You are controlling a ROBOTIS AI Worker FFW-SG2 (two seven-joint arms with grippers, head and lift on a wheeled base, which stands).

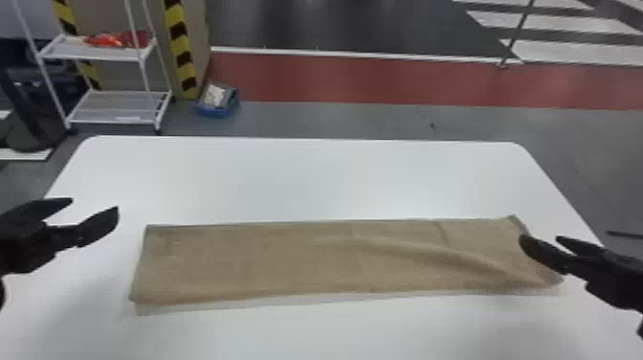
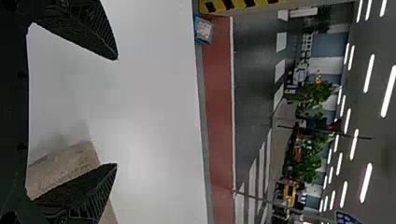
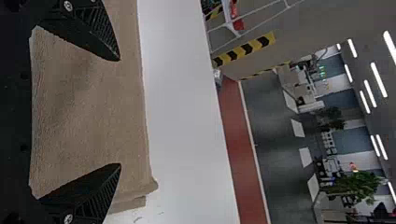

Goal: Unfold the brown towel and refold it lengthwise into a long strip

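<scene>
Brown woven-cloth towel (image 1: 306, 261), folded lengthwise into a long flat strip.
Position: horizontal, lower half of the head view; shallow diagonal ridge toward the right end; layered edges visible.

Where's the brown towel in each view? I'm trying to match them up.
Head view: the brown towel stretches sideways across the nearer part of the white table.
Left wrist view: its left end shows, partly behind one jaw of the left gripper.
Right wrist view: its right part spans the space between the right gripper's jaws.
Shared landmark: the red floor strip beyond the table.
</scene>
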